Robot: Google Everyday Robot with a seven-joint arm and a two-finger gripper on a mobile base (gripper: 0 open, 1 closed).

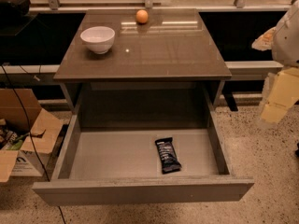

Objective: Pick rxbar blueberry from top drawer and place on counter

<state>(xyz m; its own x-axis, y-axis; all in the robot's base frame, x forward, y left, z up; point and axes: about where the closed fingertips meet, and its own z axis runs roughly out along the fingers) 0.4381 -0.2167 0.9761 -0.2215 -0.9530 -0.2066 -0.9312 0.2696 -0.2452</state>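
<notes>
The rxbar blueberry (pixel 167 155) is a dark wrapped bar with white lettering. It lies flat on the grey floor of the open top drawer (pixel 117 155), right of the middle and close to the front panel. The counter (pixel 154 50) is the glossy grey-brown slab above the drawer. My gripper (pixel 276 107) hangs at the right edge of the view, outside the cabinet, to the right of the drawer and above floor level. It holds nothing and is well apart from the bar.
A white bowl (pixel 98 39) stands on the counter's left side and an orange (pixel 142 16) at its back middle. An open cardboard box (pixel 23 134) sits on the speckled floor to the left, with a black cable beside it.
</notes>
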